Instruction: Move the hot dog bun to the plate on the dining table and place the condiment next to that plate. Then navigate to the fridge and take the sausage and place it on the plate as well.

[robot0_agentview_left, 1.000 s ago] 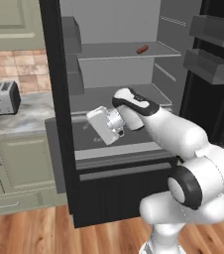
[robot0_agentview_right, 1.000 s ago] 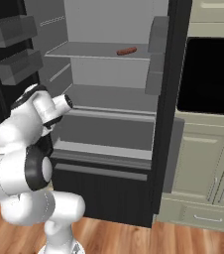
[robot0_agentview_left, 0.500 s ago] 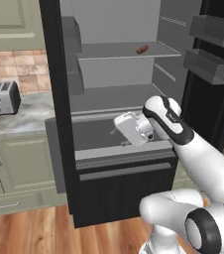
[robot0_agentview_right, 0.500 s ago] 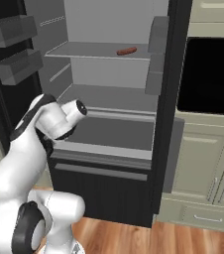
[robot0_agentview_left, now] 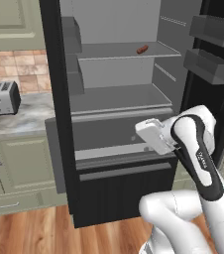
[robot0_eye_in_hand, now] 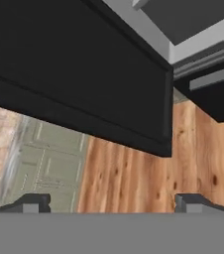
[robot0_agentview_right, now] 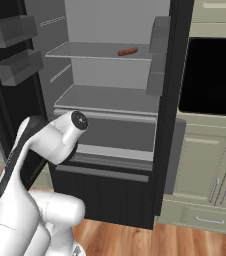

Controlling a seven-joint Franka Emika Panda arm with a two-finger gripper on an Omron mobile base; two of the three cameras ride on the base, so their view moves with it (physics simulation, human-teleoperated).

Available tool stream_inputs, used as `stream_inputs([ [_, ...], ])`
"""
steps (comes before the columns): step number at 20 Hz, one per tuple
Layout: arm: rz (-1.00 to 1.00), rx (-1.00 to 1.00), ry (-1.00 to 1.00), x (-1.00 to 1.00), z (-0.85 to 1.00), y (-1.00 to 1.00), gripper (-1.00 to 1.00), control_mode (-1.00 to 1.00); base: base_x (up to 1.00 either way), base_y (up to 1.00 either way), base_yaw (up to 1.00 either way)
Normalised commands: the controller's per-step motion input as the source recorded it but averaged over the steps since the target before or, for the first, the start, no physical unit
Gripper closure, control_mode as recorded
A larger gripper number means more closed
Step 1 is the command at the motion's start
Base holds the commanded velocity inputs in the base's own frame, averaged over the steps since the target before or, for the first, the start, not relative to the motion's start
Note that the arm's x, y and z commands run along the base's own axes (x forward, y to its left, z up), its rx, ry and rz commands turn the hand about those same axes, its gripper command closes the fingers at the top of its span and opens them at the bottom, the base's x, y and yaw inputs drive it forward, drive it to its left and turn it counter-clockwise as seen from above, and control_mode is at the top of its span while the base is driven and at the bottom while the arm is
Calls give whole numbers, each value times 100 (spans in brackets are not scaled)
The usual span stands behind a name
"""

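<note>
The black fridge stands open with its pale grey inside showing. A small reddish-brown sausage lies on the top shelf, toward the back; from the other side the sausage sits just left of the door's edge. My white hand hangs well below it, in front of the lower drawer. In the hand view my gripper is open, its two dark fingertips wide apart with nothing between them, pointing at a black door's lower edge and the wood floor. The hot dog bun, plate, condiment and dining table are out of view.
Grey door bins hang on the right door and more bins on the left one. A toaster stands on the marble counter left of the fridge. A black wall oven and green cabinets lie to the right.
The arm has swung to the right and pulled back, carrying the hand from the fridge's left-middle to the front of the lower drawer. The jaws stayed open. The sausage has not moved.
</note>
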Motion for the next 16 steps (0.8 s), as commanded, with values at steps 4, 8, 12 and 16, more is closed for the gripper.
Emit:
stream_inputs([
  [4,-35,-18,-2,-80,25,-17,-100,-100,0,0,0],
  [8,-32,-31,-2,-66,39,-14,-100,-100,0,0,0],
  [12,-18,-34,-2,-60,41,-27,-100,-100,0,0,0],
  [16,0,-33,-10,-67,7,-33,-100,-100,0,0,0],
])
